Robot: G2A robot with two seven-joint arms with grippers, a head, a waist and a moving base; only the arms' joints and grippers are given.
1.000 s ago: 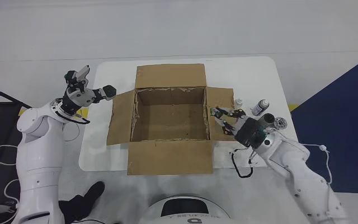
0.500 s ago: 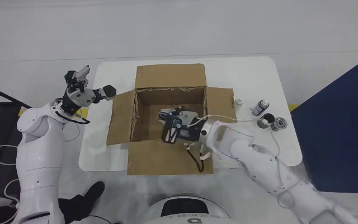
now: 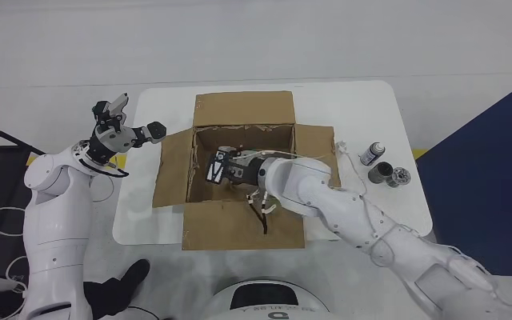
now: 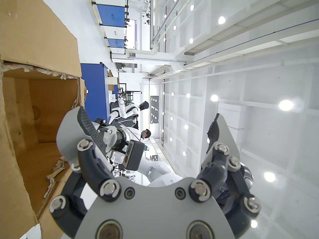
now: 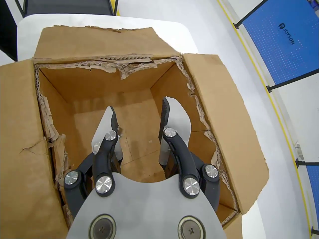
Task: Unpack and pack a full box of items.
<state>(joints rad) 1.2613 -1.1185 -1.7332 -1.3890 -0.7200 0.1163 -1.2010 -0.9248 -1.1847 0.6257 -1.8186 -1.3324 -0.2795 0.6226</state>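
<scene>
Standing on a pale floor, one white table [image 3: 368, 104] w/ rounded corners carries one cardboard box [image 3: 244, 108], all four flaps spread, rims torn. One blue panel [image 3: 480, 152] stands at the room's right side. The right gripper [image 5: 139, 115] hangs inside the box, over its left part, fingers apart w/ nothing btwn them. The left gripper [image 4: 149, 120] is raised off the table's left edge near the left flap, also spread & empty. Right of the box sit four small items: one white bottle [image 3: 342, 147] just beside the right flap, one can [image 3: 372, 153], one dark tin [image 3: 383, 172] and one silver tin [image 3: 401, 177] side by side.
</scene>
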